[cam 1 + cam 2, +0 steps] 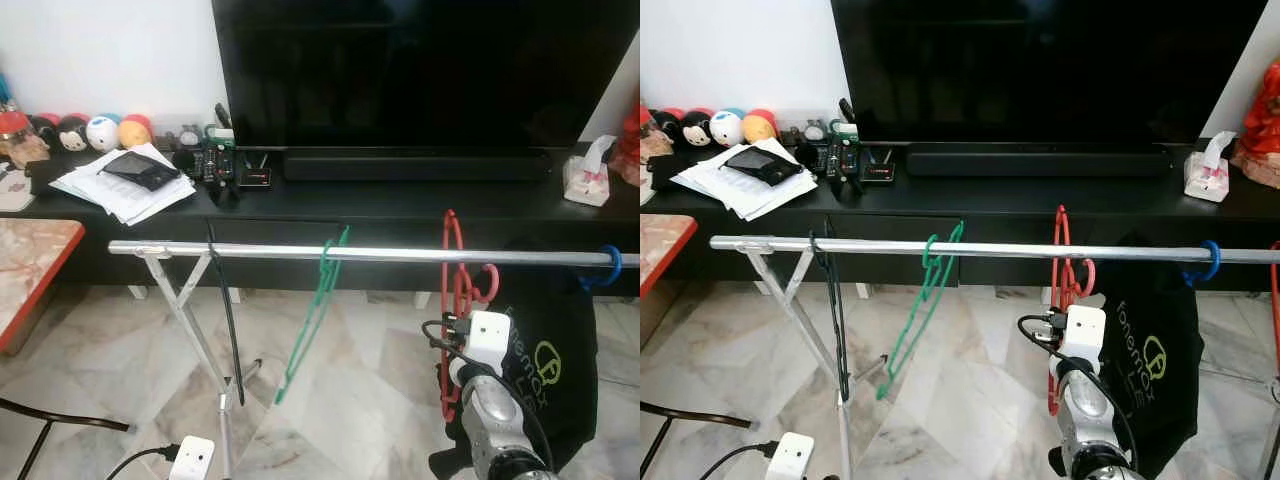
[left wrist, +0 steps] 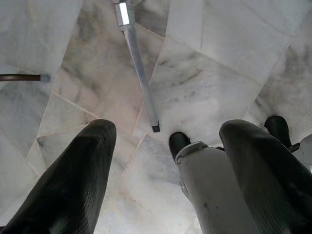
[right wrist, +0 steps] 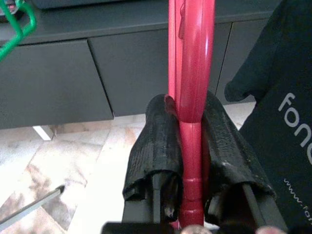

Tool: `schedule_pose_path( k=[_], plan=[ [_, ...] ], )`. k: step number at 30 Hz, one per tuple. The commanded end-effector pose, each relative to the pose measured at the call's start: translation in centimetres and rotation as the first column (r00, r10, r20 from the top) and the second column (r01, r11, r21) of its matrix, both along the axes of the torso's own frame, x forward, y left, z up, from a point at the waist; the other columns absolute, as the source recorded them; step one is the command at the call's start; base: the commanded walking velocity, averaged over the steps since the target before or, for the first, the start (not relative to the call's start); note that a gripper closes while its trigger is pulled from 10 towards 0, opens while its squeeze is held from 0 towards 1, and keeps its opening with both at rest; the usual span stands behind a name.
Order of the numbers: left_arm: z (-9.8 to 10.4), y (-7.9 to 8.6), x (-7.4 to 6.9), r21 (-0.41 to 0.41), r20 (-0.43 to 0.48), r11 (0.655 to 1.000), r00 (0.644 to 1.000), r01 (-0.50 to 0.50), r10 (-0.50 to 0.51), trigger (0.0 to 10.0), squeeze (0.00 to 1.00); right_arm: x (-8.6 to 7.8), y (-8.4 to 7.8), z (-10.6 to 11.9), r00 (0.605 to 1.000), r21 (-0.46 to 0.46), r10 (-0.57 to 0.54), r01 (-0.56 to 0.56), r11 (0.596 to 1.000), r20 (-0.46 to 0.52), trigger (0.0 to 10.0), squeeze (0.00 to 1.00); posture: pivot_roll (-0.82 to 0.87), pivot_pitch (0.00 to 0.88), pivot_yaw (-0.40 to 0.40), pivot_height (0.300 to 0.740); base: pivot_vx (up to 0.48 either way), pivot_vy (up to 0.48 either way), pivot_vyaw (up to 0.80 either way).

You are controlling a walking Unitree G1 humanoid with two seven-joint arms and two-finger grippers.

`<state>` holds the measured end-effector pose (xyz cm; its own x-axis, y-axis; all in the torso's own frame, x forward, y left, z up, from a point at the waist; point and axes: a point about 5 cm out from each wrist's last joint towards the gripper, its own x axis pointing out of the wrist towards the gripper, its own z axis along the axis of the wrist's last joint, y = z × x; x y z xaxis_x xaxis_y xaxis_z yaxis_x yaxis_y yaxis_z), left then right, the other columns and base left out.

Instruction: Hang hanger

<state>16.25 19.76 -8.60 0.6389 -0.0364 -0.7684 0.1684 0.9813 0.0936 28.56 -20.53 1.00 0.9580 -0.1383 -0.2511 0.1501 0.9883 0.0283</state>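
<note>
The red hanger [image 1: 452,300] has its hook just below the silver rail [image 1: 400,254] of the drying rack, between a green hanger [image 1: 315,310] and a black T-shirt [image 1: 555,350] on a blue hanger [image 1: 605,268]. The right end effector [image 3: 187,161] is clamped on the red hanger's lower shaft. A black hanger [image 1: 225,310] hangs near the rack's left end. The left end effector [image 2: 161,180] hangs low over the marble floor [image 2: 209,63], its fingers [image 2: 73,180] spread apart.

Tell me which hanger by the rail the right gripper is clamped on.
The red hanger: the right gripper is shut on it, its hook just below the rail. The green hanger and black hanger hang free.
</note>
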Motion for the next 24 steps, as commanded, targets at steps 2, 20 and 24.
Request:
schedule_pose_path(
  k=[2, 20, 24],
  plan=[
    [-0.3, 0.2, -0.6, 0.008, -0.023, 1.000, 1.000, 0.011, -0.011, 10.0, 0.00, 0.6, -0.4, 1.1, 0.998, -0.020, -0.013, 0.014, 1.000, 0.061, 10.0, 0.00, -0.10, 0.000, -0.007, 0.740, 0.000, 0.000, 0.00],
    [-0.3, 0.1, -0.6, 0.010, -0.030, 1.000, 0.999, 0.012, -0.012, 10.0, 0.00, 3.8, -0.9, 3.5, 0.998, -0.115, 0.059, -0.061, 0.991, -0.021, 10.0, 0.00, -0.10, 0.000, -0.007, 0.740, 0.000, 0.000, 0.00],
    [-0.3, 0.1, -0.6, 0.007, -0.034, 1.000, 0.999, 0.014, -0.013, 10.0, 0.00, 3.9, -0.8, 3.1, 0.994, -0.139, 0.068, -0.080, 0.987, -0.087, 10.0, 0.00, -0.10, 0.000, -0.008, 0.740, 0.000, 0.000, 0.00]
  ],
)
